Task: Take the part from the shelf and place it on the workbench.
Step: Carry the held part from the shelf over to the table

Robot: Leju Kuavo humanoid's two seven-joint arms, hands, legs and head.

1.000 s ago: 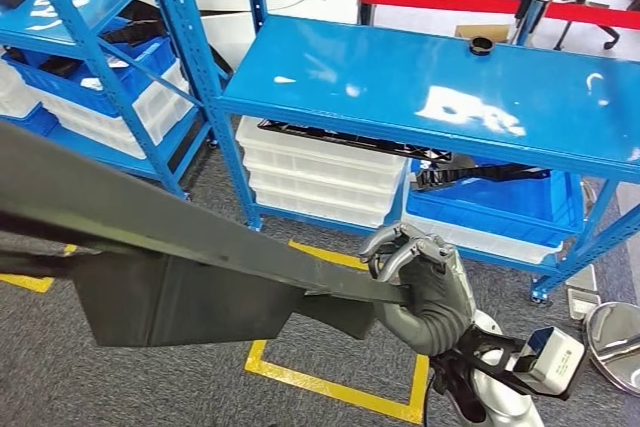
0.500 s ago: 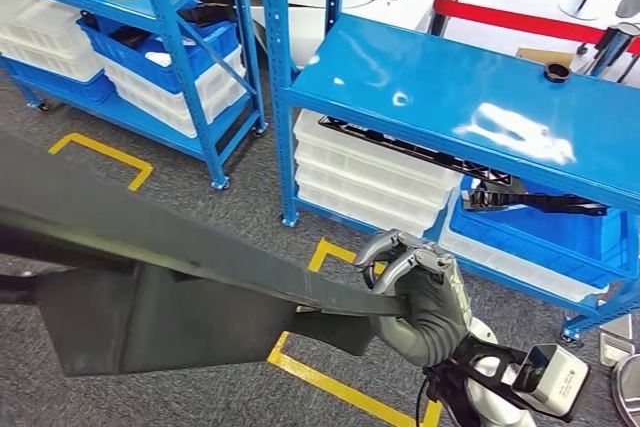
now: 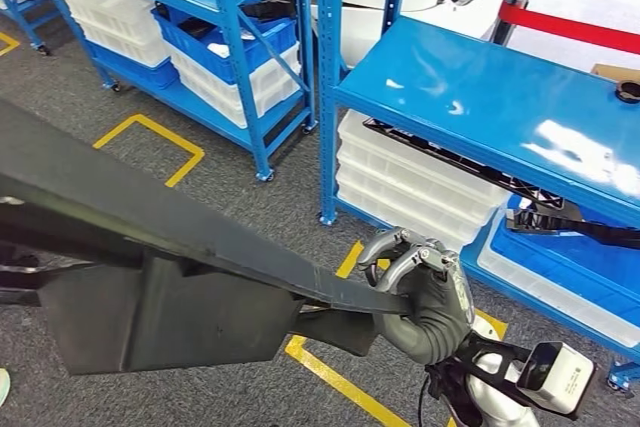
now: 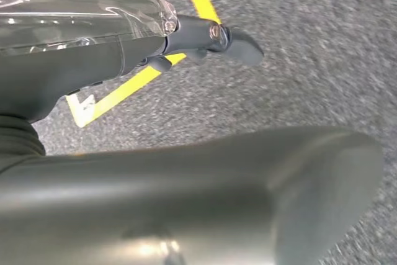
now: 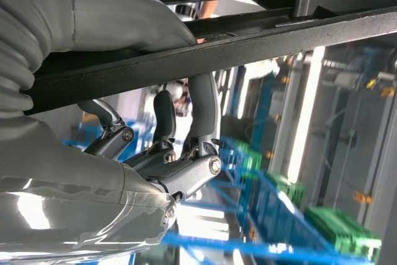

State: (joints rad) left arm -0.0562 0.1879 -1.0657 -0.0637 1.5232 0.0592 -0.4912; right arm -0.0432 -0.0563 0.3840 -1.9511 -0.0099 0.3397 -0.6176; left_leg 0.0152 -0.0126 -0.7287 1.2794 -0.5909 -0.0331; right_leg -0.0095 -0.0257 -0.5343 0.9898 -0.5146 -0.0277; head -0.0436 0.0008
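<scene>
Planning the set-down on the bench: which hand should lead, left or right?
Right, probably. The right hand grips the part at its narrow end; the left hand shows over bare floor, its grip unclear.

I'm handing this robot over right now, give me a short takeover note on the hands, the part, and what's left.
Right hand: grips one end of the long dark part, fingers curled over its edge.
Left hand: seen in the left wrist view over grey carpet; the views do not settle whether it holds anything.
Part: off the shelf, carried crosswise in front of the body above the floor, beside the blue shelving.
Done: part taken from the shelf.
Left: reach the workbench and set the part on it.
</scene>
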